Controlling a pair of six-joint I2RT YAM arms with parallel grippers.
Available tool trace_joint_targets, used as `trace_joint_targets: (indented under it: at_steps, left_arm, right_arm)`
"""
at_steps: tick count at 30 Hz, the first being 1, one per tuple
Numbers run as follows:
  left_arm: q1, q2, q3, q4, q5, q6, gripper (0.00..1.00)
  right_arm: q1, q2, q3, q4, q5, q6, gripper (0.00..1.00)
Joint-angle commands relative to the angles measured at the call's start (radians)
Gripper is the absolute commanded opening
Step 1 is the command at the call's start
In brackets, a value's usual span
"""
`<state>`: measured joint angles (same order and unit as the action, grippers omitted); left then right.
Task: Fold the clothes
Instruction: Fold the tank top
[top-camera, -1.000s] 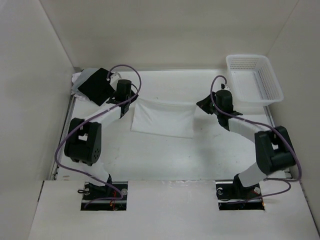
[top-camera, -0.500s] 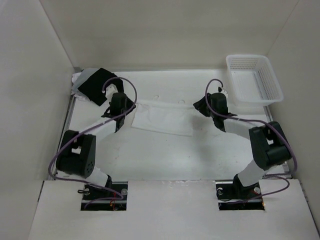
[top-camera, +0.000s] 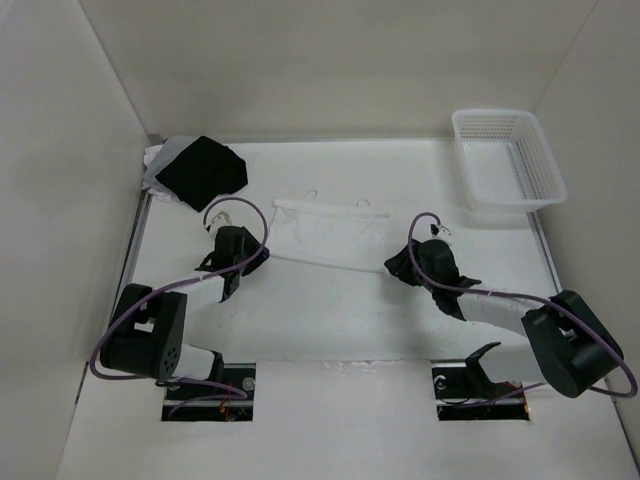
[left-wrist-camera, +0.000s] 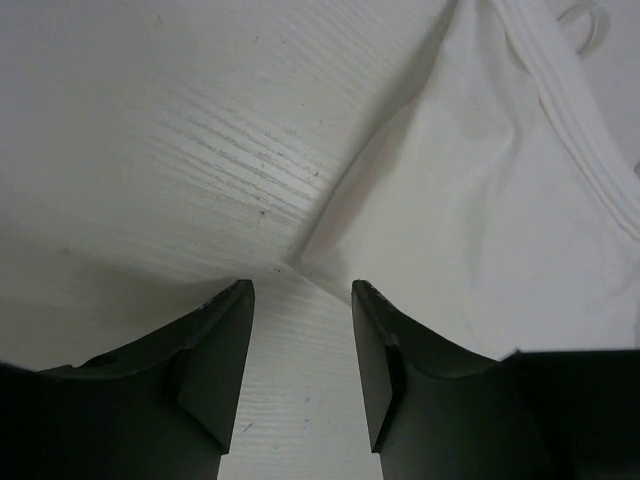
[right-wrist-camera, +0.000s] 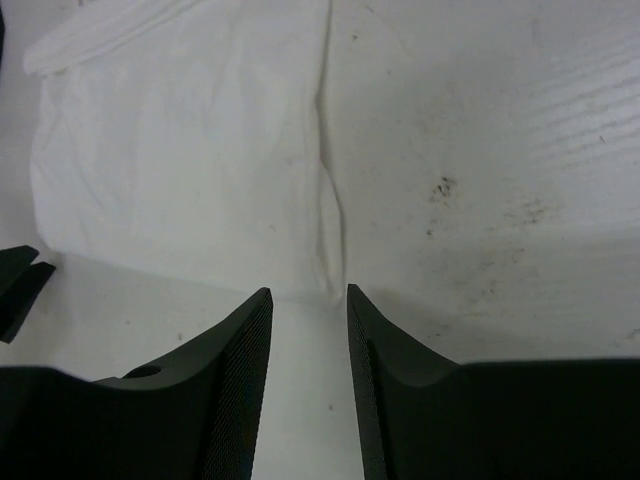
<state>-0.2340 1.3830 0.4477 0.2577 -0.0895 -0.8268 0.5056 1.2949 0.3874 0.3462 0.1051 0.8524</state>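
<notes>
The clothes (top-camera: 325, 232) are a white garment lying flat on the table, with strap loops along its far edge. My left gripper (top-camera: 258, 256) is open just short of its near left corner. In the left wrist view that corner of the clothes (left-wrist-camera: 480, 230) lies right ahead of the open left gripper (left-wrist-camera: 300, 288), with only bare table between the jaws. My right gripper (top-camera: 397, 267) is open at the near right corner. In the right wrist view the clothes (right-wrist-camera: 180, 170) end just beyond the right gripper (right-wrist-camera: 308, 292), which holds nothing.
A black cloth (top-camera: 200, 172) lies over a grey one in the far left corner. A white mesh basket (top-camera: 508, 160) stands at the far right. White walls close in the table on the left, back and right.
Both grippers opened and let go of the clothes, then drew back toward the near edge. The garment, held up before, now lies flat and narrower.
</notes>
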Motion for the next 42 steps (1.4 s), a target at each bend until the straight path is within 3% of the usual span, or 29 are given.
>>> trace_joint_targets:
  at_steps: [1, 10, 17, 25, 32, 38, 42]
  left_arm:
    - [0.009, 0.025, 0.008, 0.061, 0.036, -0.021, 0.4]
    - [0.012, 0.068, 0.006, 0.083, -0.001, -0.035, 0.27]
    - [0.014, 0.073, 0.006, 0.094, -0.001, -0.037, 0.13]
    - [-0.007, -0.047, 0.002, 0.101, 0.0, -0.043, 0.03]
    - [-0.029, -0.348, -0.017, -0.061, 0.039, -0.057, 0.0]
    - [-0.037, -0.822, 0.084, -0.475, 0.043, -0.051, 0.0]
    - [-0.054, -1.021, 0.222, -0.713, 0.02, -0.041, 0.0]
  right_arm:
    - [0.009, 0.023, -0.016, 0.06, 0.001, 0.036, 0.41]
    - [0.011, 0.145, -0.009, 0.163, -0.048, 0.091, 0.36]
    - [0.009, 0.199, -0.001, 0.224, -0.093, 0.128, 0.13]
    - [0.011, 0.054, -0.039, 0.191, -0.065, 0.12, 0.06]
    - [0.064, -0.316, -0.061, -0.096, -0.019, 0.076, 0.06]
    - [0.228, -0.767, 0.051, -0.582, 0.111, 0.06, 0.06]
    - [0.429, -0.919, 0.183, -0.837, 0.257, 0.099, 0.06]
